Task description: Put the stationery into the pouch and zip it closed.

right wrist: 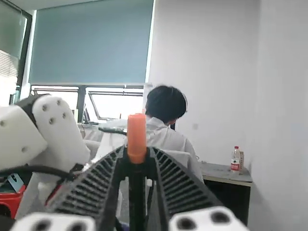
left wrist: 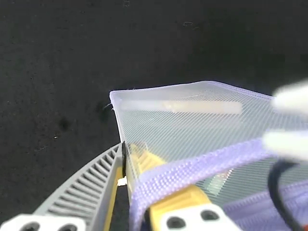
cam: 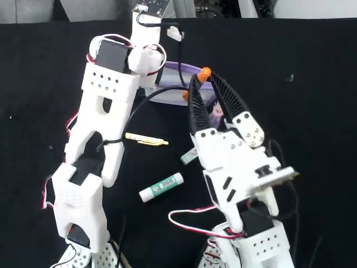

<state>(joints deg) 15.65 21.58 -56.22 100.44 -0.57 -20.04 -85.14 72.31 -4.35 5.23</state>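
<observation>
The pouch (left wrist: 192, 130) is translucent mesh with a purple zip edge and lies at the table's far middle (cam: 170, 94). My left gripper (left wrist: 129, 179) is shut on its purple edge at one end. A pale long item (left wrist: 180, 107) shows through the mesh. My right gripper (cam: 202, 79) is lifted over the pouch's right part, pointing upward, shut on an orange pen (cam: 205, 72) whose tip sticks out past the fingertips (right wrist: 136, 137). On the table lie a yellow pen (cam: 146, 139), a white glue stick (cam: 161, 187) and a small green item (cam: 188, 157).
The black table (cam: 312, 100) has open room to the right and at the far left. The left arm's wrist (cam: 146, 56) and its cable hang over the pouch's left end. Both arm bases stand at the near edge.
</observation>
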